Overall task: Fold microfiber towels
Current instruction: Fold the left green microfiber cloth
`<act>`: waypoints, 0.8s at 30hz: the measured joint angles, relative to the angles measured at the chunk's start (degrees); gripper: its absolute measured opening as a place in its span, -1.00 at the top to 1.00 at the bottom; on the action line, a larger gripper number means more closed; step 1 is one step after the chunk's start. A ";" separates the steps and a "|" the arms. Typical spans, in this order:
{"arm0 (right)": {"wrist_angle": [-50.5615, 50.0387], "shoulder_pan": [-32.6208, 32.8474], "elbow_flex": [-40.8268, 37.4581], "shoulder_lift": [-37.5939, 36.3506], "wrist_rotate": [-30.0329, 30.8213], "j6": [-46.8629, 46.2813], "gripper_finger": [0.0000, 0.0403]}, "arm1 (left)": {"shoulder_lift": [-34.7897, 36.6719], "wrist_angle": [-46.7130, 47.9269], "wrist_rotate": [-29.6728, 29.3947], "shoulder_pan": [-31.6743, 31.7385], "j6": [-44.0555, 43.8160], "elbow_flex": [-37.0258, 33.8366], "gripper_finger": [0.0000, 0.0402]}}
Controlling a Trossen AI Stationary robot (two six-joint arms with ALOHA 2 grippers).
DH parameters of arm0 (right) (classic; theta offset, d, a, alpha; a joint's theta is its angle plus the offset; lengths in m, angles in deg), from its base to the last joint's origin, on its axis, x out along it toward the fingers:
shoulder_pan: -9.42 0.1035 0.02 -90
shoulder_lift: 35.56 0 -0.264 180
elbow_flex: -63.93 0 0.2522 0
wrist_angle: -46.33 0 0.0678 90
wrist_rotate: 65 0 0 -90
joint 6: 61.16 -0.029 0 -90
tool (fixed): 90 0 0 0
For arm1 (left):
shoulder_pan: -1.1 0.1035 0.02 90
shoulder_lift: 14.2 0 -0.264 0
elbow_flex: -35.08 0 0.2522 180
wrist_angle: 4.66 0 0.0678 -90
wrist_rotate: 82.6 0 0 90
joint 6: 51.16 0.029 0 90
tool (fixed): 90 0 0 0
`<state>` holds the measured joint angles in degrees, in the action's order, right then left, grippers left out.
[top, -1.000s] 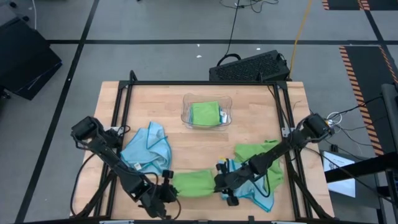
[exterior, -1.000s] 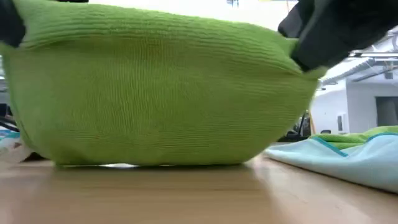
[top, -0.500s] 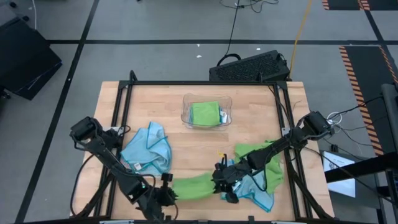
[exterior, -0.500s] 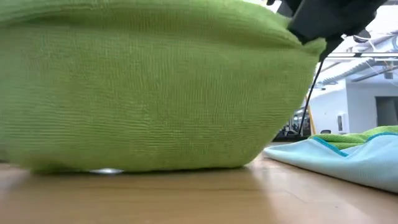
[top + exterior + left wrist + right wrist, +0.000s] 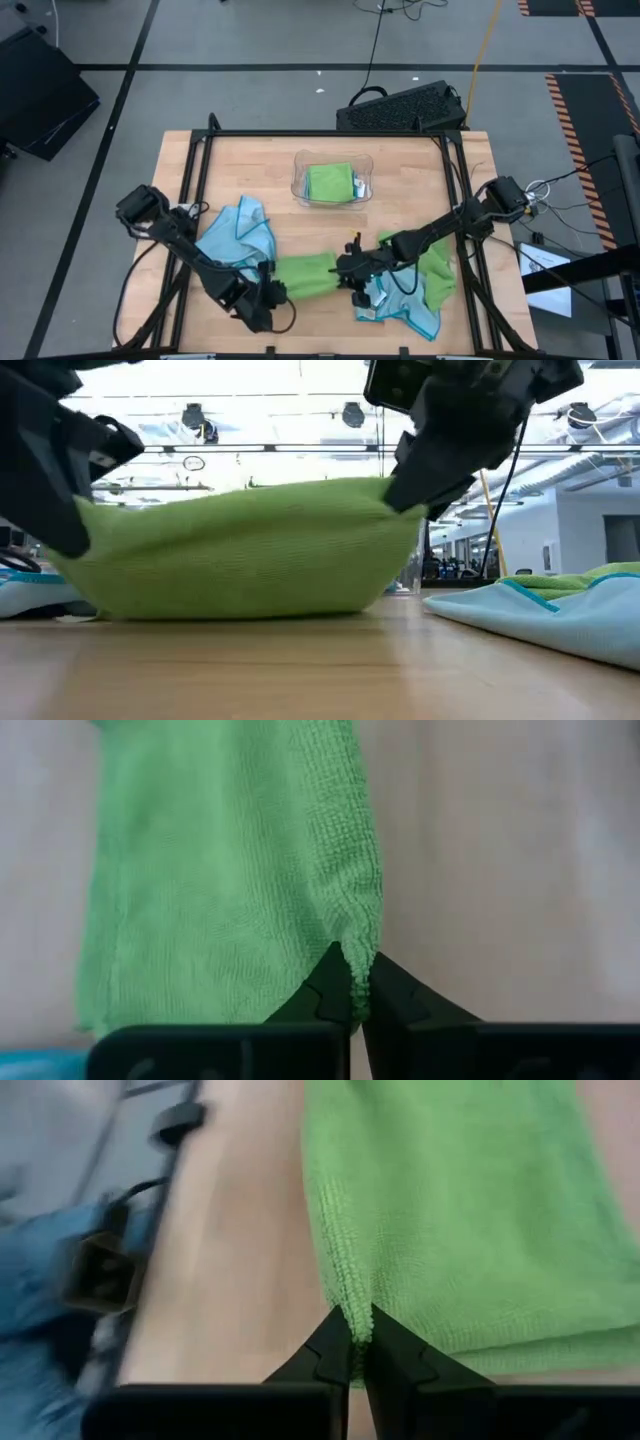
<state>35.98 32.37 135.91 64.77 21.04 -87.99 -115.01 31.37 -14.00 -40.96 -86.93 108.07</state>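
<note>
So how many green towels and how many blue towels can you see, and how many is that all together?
Lime green microfiber towels: 3 (one held between both grippers, one folded in the clear plastic tray, one on the right heap)
Light blue microfiber towels: 3 (left, right, one under the green one in the tray)
Total: 6

The lime green towel (image 5: 230,870) ran off the left wrist picture's far edge. Beyond the right gripper (image 5: 360,1342), a blurred blue cloth (image 5: 40,1270) was cut off.
</note>
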 joint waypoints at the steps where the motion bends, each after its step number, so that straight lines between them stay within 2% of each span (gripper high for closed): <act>1: 0.34 0.49 0.00 0.00 -1.99 -0.25 0.94 | 0.00 -2.40 0.24 -0.53 0.82 -0.14 0.97; 5: 3.61 3.10 0.00 0.00 -10.02 -1.57 0.94 | 0.00 -12.05 1.36 -3.74 8.66 1.50 0.94; 9: 6.37 4.91 0.02 -0.10 -10.87 -1.05 0.94 | 0.71 -11.64 -2.68 -5.93 12.73 3.25 0.95; 12: 5.53 4.34 0.02 -0.15 -6.67 -1.25 0.94 | 1.02 -6.14 -4.20 -5.48 8.74 3.28 0.97; 15: 3.85 2.41 0.02 0.25 -3.72 -3.34 0.94 | 0.61 -3.35 -2.44 -3.94 3.63 2.13 0.94; 19: 2.00 -0.01 0.02 0.52 -3.76 -4.61 0.94 | 0.02 -4.36 -1.26 -2.37 0.30 -1.28 0.93; 24: 1.87 0.09 0.02 0.68 -8.11 -5.51 0.94 | 0.02 -13.67 0.13 -3.01 -2.24 -5.22 0.96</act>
<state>37.85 32.46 135.93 65.45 12.93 -93.50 -114.99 17.71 -13.86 -43.97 -89.18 102.85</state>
